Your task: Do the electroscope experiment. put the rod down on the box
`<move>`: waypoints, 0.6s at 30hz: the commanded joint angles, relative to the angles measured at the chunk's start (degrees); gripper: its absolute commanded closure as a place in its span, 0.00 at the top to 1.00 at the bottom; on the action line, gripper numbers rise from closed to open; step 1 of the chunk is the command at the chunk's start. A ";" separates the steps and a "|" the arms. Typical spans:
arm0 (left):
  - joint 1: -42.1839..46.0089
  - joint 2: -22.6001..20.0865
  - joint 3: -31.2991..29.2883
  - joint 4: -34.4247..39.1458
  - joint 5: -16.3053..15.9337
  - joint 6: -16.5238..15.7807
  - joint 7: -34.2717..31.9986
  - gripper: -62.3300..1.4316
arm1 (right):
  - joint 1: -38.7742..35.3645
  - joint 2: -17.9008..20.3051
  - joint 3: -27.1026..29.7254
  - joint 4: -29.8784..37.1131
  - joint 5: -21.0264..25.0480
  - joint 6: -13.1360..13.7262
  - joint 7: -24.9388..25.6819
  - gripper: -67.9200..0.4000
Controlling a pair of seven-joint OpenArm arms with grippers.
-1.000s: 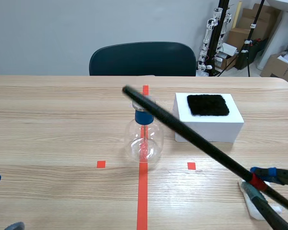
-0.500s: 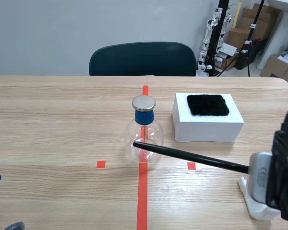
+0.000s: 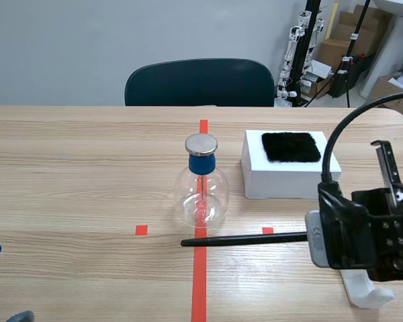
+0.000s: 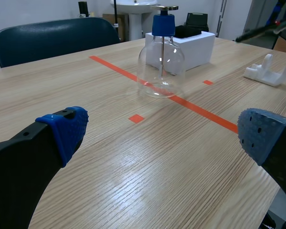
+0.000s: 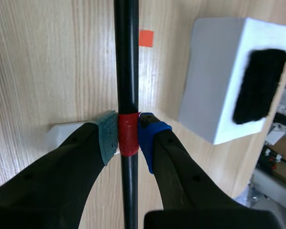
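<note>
Two-finger right gripper (image 5: 128,131) clamped on black rod (image 5: 126,57) at its red band (image 5: 128,137), tip near flask (image 3: 201,194); left gripper (image 4: 164,133) gaping, empty.

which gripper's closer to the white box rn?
Right. The right gripper, shut on the rod, sits close to the white box's near side; the left gripper hangs open far off, beyond the flask.
</note>
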 commanded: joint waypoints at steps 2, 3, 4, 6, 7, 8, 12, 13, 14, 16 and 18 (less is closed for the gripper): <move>-0.02 -0.37 -0.04 0.50 -0.59 -0.13 -0.98 1.00 | 3.58 0.09 -2.45 -1.60 2.49 -0.52 -2.86 0.04; -0.02 -0.37 -0.04 0.50 -0.59 -0.13 -0.98 1.00 | 4.81 0.09 -3.87 -2.45 3.45 -0.52 -3.91 0.04; -0.02 -0.37 -0.04 0.50 -0.59 -0.13 -0.98 1.00 | 5.75 0.11 -5.03 -3.10 4.02 -0.52 -4.70 0.04; -0.02 -0.37 -0.04 0.50 -0.59 -0.13 -0.98 1.00 | 7.50 0.11 -7.39 -4.44 4.85 -0.52 -6.16 0.04; -0.02 -0.37 -0.04 0.50 -0.59 -0.13 -0.98 1.00 | 8.33 0.11 -8.46 -5.11 5.44 -0.52 -6.86 0.04; -0.02 -0.37 -0.04 0.50 -0.59 -0.13 -0.98 1.00 | 9.14 0.13 -9.57 -5.77 5.84 -0.52 -7.43 0.04; -0.02 -0.37 -0.04 0.50 -0.59 -0.13 -0.98 1.00 | 12.39 1.09 -14.47 -8.15 7.67 -0.52 -8.52 0.04; -0.02 -0.37 -0.04 0.50 -0.59 -0.13 -0.98 1.00 | 13.22 1.40 -15.78 -8.72 8.04 -0.52 -8.52 0.04; -0.02 -0.37 -0.04 0.50 -0.59 -0.13 -0.98 1.00 | 13.81 1.60 -16.85 -9.18 8.41 -0.52 -8.52 0.04; -0.02 -0.37 -0.04 0.50 -0.59 -0.13 -0.98 1.00 | 15.17 1.66 -18.88 -10.03 9.09 -0.57 -9.09 0.04; -0.02 -0.37 -0.04 0.50 -0.59 -0.13 -0.98 1.00 | 16.52 1.66 -20.72 -10.80 10.08 -0.57 -9.42 0.04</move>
